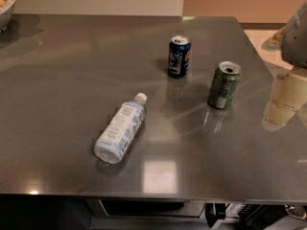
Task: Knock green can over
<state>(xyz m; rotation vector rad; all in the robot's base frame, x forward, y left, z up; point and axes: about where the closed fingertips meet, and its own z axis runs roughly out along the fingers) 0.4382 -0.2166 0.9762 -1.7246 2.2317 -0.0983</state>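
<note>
The green can (223, 85) stands upright on the dark glossy table (57, 104), right of centre, with its silver top showing. My gripper (287, 97) is a pale shape at the right edge of the view, to the right of the green can and apart from it by roughly a can's width. A grey part of the arm (295, 37) sits above it.
A dark blue can (179, 56) stands upright behind and left of the green can. A clear water bottle (120, 128) lies on its side left of centre. A bowl (5, 6) is at the far left corner. The table's front edge runs along the bottom.
</note>
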